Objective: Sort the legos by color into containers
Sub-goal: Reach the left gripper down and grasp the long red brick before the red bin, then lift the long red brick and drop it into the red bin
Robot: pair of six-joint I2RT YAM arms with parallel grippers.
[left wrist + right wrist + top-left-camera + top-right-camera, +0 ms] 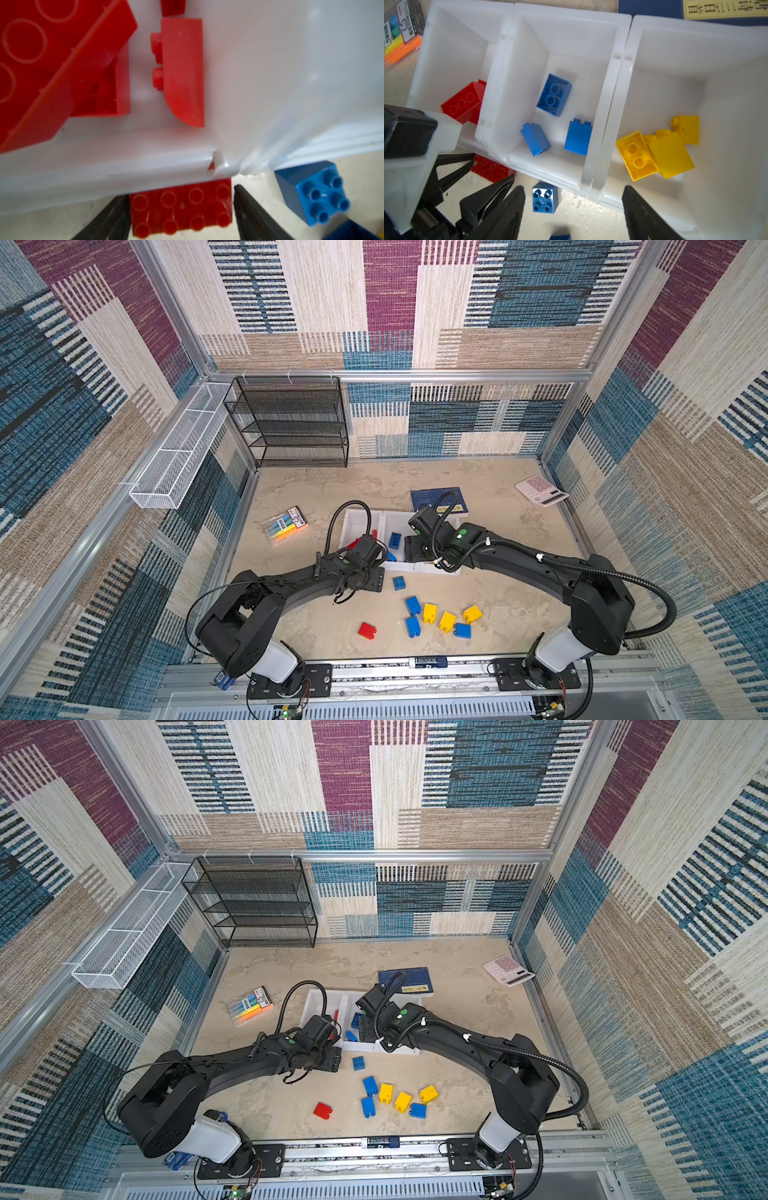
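one red brick (pixel 180 209) faces studs-up, lengthwise along the bin's lip (pixel 104 166).

Patchwork woven fabric walls (pixel 540 302) in blue, maroon, beige and cream close in three sides, held by silver aluminium frame rails (pixel 415 376). The surface below is a beige, marbled stone-look tabletop (pixel 374 485). A black metal-mesh tiered shelf rack (pixel 291 423) stands in the far left corner, and a long white wire-mesh basket (pixel 174 456) hangs on the left wall beside it. The light is soft and even.
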